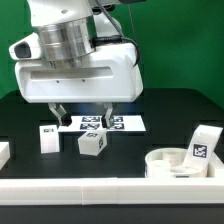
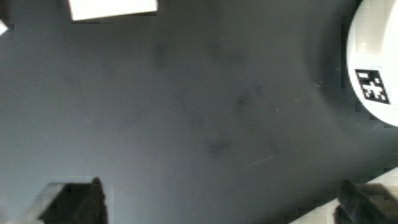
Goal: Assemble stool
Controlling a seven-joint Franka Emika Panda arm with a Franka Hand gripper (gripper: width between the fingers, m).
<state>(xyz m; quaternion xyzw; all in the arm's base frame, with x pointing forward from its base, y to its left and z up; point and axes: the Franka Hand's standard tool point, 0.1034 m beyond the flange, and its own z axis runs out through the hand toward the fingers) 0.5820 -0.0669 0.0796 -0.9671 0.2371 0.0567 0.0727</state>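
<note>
Along the near edge of the black desk (image 1: 130, 152) runs a long white border rail (image 1: 90, 190), crossing the exterior view from side to side. Just beyond it, on the exterior view's right, sits the stool's round seat (image 1: 172, 162), a low white drum resting flat on the desk. A block leg (image 1: 203, 146) with a black-and-white tag stands tilted at the seat's far right edge; whether it rests on the seat or just behind it cannot be told.

Farther back, near the middle, a second leg (image 1: 93, 144) sits on the desk like a small cube, its tag facing the camera. A third leg (image 1: 47, 138) stands upright a little apart, to the exterior view's left of it. Both are loose and well apart from the seat.

Above and in front of these two legs hangs the end effector (image 1: 84, 116), its two dark fingers spread wide with nothing between them. The wrist view shows only bare dark desk between the fingertips (image 2: 71, 200), with the seat's curved, tagged edge off to one side.

Behind the fingers the marker board (image 1: 125, 124) lies flat on the desk. A green backdrop (image 1: 185, 50) closes the far side.
</note>
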